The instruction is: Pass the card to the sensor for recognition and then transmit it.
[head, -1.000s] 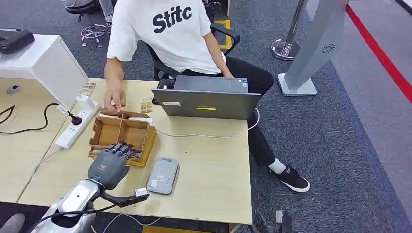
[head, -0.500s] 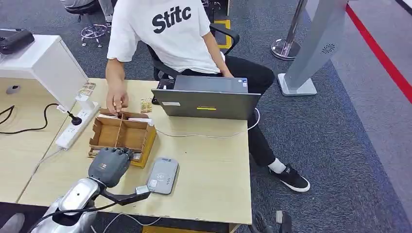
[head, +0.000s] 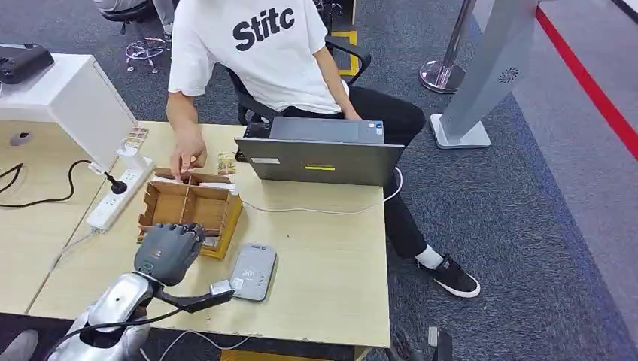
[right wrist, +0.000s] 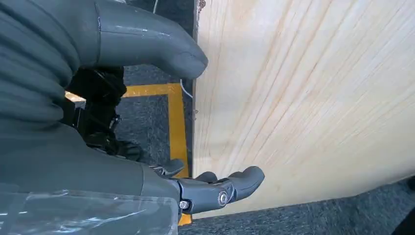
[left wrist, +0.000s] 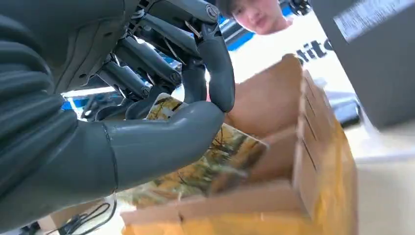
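My left hand [head: 169, 252] reaches into the near compartment of the wooden divided box [head: 192, 207], fingers curled down. In the left wrist view its thumb [left wrist: 161, 139] and dark fingers pinch a card [left wrist: 222, 156] printed with an autumn-tree picture; the card's lower part still sits inside the box [left wrist: 313, 161]. The grey card sensor [head: 252, 271] lies flat on the table just right of that hand. My right hand [right wrist: 58, 161] hangs low beside a pale wooden panel [right wrist: 303, 88], fingers apart and holding nothing.
A person in a white shirt sits behind an open laptop [head: 320, 154], with one hand [head: 188, 156] at the box's far edge. A white power strip [head: 116, 197] and cable lie left of the box. A thin cable [head: 316, 210] crosses the table [head: 331, 278].
My left hand's fingers have curled down from flat over the box into its near compartment. The person's hand has shifted slightly right along the box's far edge.
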